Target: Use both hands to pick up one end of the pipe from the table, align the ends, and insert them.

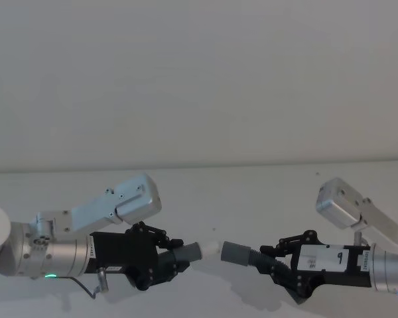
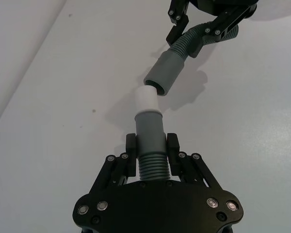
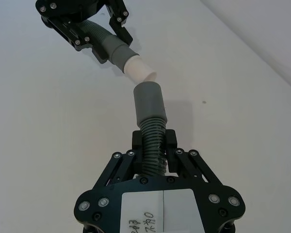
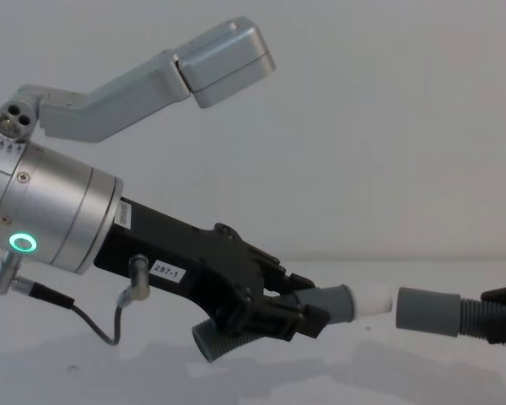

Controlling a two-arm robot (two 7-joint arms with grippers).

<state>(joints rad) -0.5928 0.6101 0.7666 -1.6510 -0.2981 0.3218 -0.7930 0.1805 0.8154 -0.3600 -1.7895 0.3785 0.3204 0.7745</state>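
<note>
Two grippers hold the pipe [image 2: 153,167] above the table [image 1: 252,199]. The left gripper [image 2: 152,145] is clamped on the ribbed hose behind its white-tipped end [image 2: 146,99]; the right gripper [image 3: 154,143] is clamped behind the open cuff [image 3: 148,102]. The ends sit just apart, nearly aligned.

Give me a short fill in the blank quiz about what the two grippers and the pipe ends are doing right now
1. The left gripper is shut on the pipe end with a ____ tip.
2. The right gripper holds the end with the open grey cuff by its ____ section.
3. The two ends are not yet ____.

Missing words: white; ribbed; inserted
</note>
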